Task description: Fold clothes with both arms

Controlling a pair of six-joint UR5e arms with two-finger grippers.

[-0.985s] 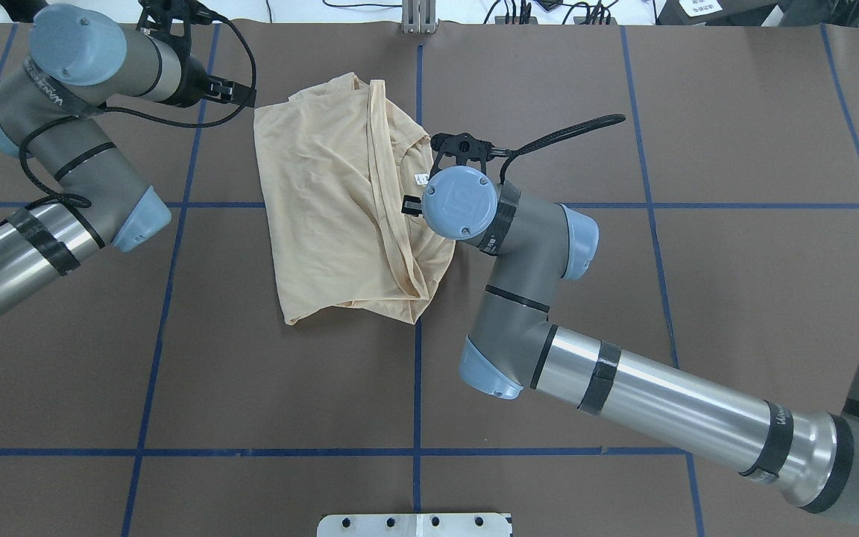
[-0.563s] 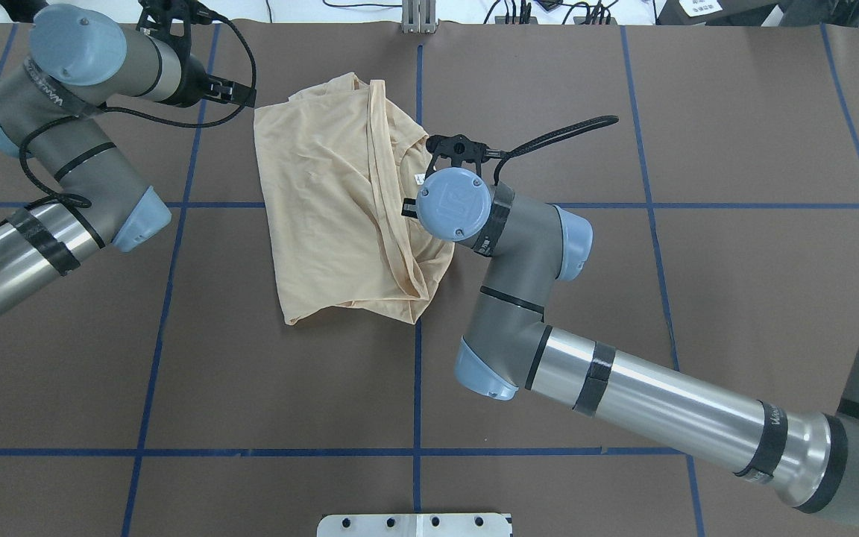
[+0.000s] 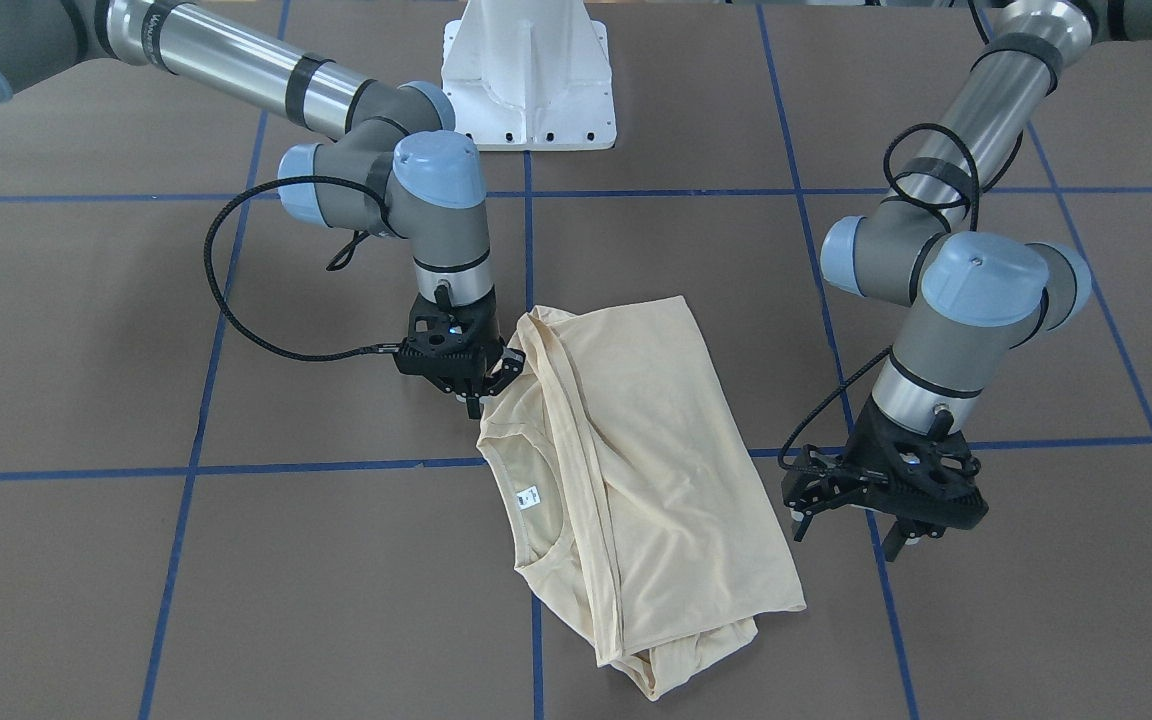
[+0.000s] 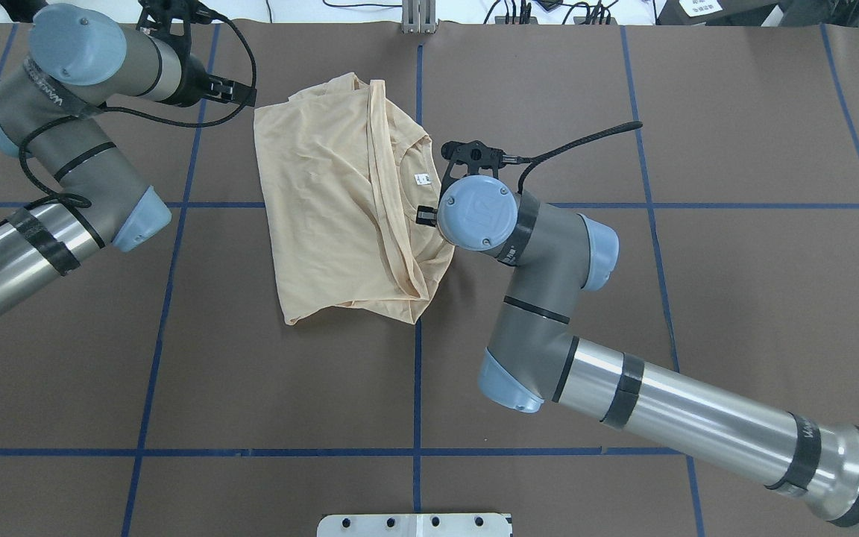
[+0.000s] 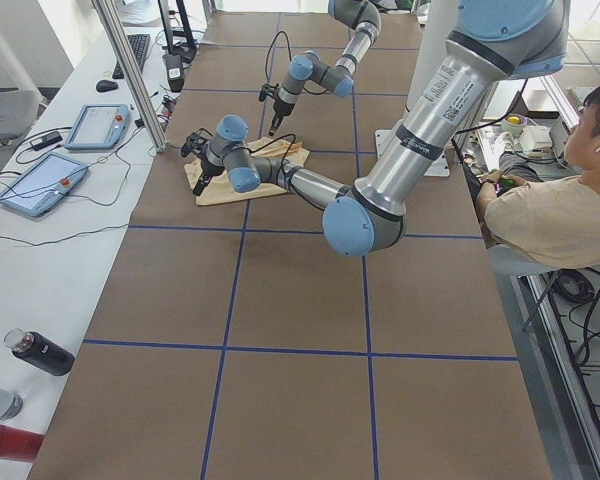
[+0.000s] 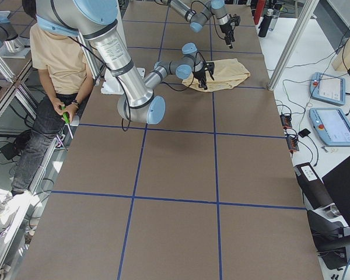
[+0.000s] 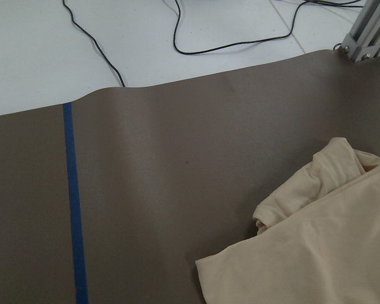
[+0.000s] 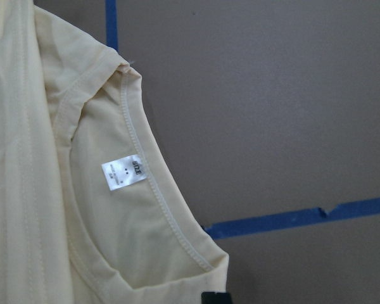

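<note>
The pale cream-yellow shirt (image 3: 636, 470) lies roughly folded at the table's middle, also seen from overhead (image 4: 332, 209). Its collar with the small white label (image 3: 528, 493) faces my right side; no print shows. My right gripper (image 3: 491, 385) hangs at the shirt's edge beside the collar, and its jaws are shut. The right wrist view shows the collar and label (image 8: 122, 171) flat on the table. My left gripper (image 3: 876, 530) looks open and empty, just off the shirt's opposite far corner. The left wrist view shows that corner (image 7: 329, 253).
Brown table cover (image 4: 623, 298) with blue tape grid lines. White pedestal base (image 3: 528, 80) at the robot's side. A metal post (image 4: 418, 19) and cables at the far edge. A seated person (image 5: 550, 200) beside the table. Tablets (image 6: 335, 125) and bottles (image 5: 40, 355) along the far side.
My right arm first moved left over the collar, then pulled back to the right, off the shirt. The shirt and my left arm have not moved.
</note>
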